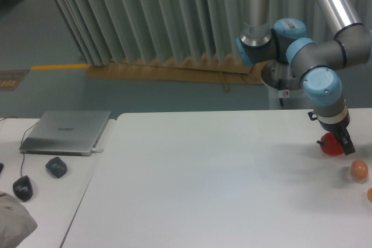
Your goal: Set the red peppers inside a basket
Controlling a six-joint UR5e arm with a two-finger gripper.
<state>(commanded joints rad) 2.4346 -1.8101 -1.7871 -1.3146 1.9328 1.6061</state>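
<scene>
The red pepper (329,145) is small and glossy and sits near the right edge of the white table (203,184). My gripper (342,142) is down at the pepper, with one dark finger (347,144) showing against its right side. The other finger is hidden behind the pepper. I cannot tell whether the jaws are closed on it or whether the pepper rests on the table. No basket is in view.
An orange-tan egg-like ball (359,169) lies just right of and in front of the pepper, and another (369,193) sits at the frame's right edge. On the left side table are a closed laptop (67,132), a mouse (22,187) and a dark object (56,166).
</scene>
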